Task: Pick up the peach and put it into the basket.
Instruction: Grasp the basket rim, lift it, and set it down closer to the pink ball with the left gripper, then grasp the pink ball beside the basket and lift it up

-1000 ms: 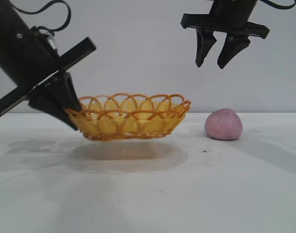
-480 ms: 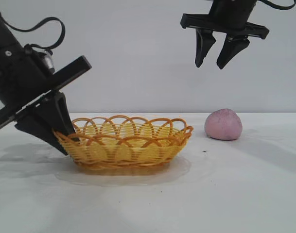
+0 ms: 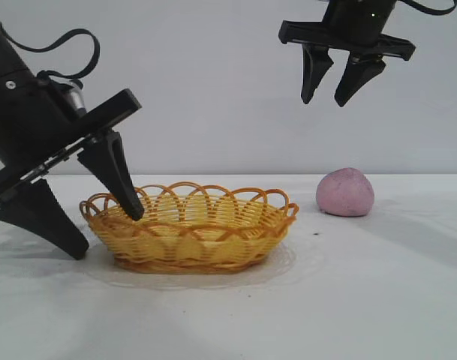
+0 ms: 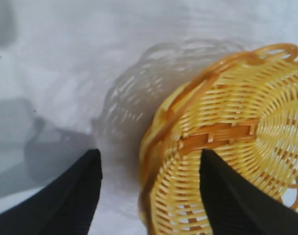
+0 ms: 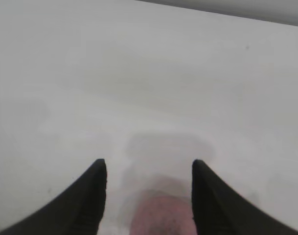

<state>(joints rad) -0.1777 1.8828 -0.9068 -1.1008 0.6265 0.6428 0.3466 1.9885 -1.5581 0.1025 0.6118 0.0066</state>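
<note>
**A:** Where is everything sitting right now?

**B:** My left gripper [image 3: 84, 229] is spread wide, straddling the basket's [image 3: 190, 232] rim at its nine o'clock end: one finger is dipping inside, the other is standing outside on the table [image 3: 363, 300]. It is grasping nothing. The basket is sitting flat on the table. The peach [image 3: 345, 192] is resting on the table at the basket's three o'clock, well apart from it. My right gripper [image 3: 335, 91] is hanging high above the peach, fingers parted and empty; in its wrist view the peach [image 5: 161, 215] is showing just below the gap.

**A:** What are you worrying about from here?

**B:** Two things, I judge. The inner left finger is sitting close to the looped rim, so pulling away at a slant could be snagging a loop and dragging or tipping the basket. And the peach is rounded with a matte skin; if my right gripper is coming down off-centre, the fingers could be nudging it so it rolls away, or pinching it near the pointed top and letting it slip.

**A:** Any brands or labels?

**B:** None that I am seeing; no readable writing on basket, peach or arms.
</note>
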